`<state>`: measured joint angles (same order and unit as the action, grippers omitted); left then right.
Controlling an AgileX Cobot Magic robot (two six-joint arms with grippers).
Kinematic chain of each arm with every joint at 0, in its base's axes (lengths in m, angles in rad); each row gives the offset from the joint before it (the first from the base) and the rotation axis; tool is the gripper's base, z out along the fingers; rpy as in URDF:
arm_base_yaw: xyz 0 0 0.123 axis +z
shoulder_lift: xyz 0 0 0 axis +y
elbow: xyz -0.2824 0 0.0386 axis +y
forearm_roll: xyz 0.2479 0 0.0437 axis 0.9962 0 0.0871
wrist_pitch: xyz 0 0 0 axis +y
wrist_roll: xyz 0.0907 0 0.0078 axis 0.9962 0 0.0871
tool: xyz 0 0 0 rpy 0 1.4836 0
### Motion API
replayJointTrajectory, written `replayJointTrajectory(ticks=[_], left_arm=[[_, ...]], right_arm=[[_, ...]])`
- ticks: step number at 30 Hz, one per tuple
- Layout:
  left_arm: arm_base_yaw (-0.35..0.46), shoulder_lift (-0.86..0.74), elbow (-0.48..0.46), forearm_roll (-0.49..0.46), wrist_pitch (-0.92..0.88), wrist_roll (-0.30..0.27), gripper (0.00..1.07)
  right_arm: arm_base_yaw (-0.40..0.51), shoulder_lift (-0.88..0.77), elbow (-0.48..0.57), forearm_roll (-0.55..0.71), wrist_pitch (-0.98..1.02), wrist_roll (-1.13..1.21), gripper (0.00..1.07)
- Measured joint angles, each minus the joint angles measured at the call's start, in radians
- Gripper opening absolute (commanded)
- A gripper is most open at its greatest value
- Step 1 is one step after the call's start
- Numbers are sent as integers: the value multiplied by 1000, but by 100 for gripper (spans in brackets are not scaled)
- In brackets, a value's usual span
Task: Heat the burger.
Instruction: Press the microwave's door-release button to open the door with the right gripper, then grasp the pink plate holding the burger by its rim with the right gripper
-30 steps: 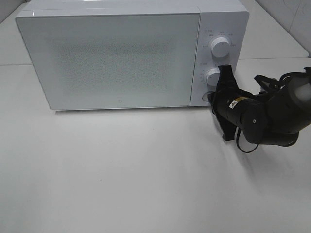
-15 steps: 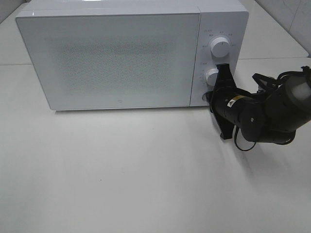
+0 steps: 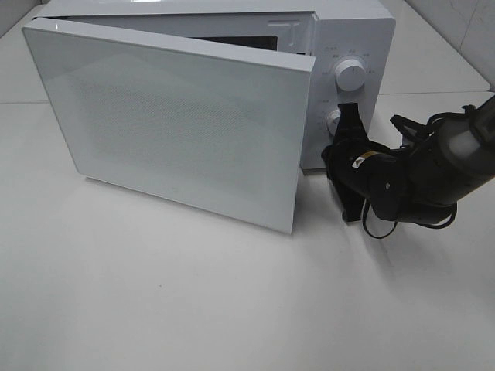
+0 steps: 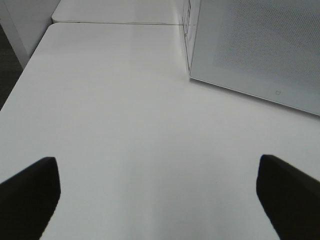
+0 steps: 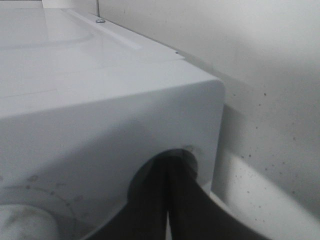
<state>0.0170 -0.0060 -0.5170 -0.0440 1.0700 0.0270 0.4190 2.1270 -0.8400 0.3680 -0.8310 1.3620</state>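
Observation:
The burger is out of view in every frame. A white microwave (image 3: 356, 31) stands at the back of the table, its door (image 3: 178, 124) swung partly open towards the front. My right gripper (image 3: 335, 152) is shut, its tips against the bottom of the control panel. In the right wrist view the closed fingertips (image 5: 169, 172) sit in a round recess of the panel. My left gripper (image 4: 160, 200) hangs open over bare table, its dark fingers (image 4: 30, 190) wide apart, with the microwave door (image 4: 260, 45) ahead of it.
Two white dials (image 3: 351, 75) (image 3: 338, 120) sit on the control panel above my right gripper. The white table (image 3: 193, 294) spreads in front of the microwave. A table edge (image 4: 20, 75) shows in the left wrist view.
The microwave door was flat shut and has now sprung open, its right edge swinging out towards the front. My right gripper pushed a little further in against the panel.

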Motion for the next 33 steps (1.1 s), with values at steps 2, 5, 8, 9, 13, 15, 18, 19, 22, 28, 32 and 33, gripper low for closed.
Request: replayJointTrajectory(ticks=[2,5,8,9,13,15,18,19,22,28,32,33], left_arm=[[0,0,0,0,0,0,100],[0,0,0,0,0,0,100],[0,0,0,0,0,0,100],[0,0,0,0,0,0,100],[0,0,0,0,0,0,100],[0,0,0,0,0,0,100],[0,0,0,0,0,0,100],[0,0,0,0,0,0,100],[0,0,0,0,0,0,100],[0,0,0,0,0,0,100],[0,0,0,0,0,0,100],[0,0,0,0,0,0,100]], right_arm=[[0,0,0,0,0,0,0],[0,0,2,0,-3,-1,0],[0,0,6,-3,-6,-1,0],[0,0,12,-10,-9,-1,0],[-5,-18,24,-15,-6,-1,0],[-8,-27,31,-30,1,-1,0],[-15,-46,46,-71,19,-2,0],[-20,-63,59,-97,36,-2,0],[-25,-80,71,-129,52,-1,0],[-27,-122,115,-208,105,2,0],[-27,-170,159,-286,197,2,0],[-27,-170,159,-286,197,2,0]])
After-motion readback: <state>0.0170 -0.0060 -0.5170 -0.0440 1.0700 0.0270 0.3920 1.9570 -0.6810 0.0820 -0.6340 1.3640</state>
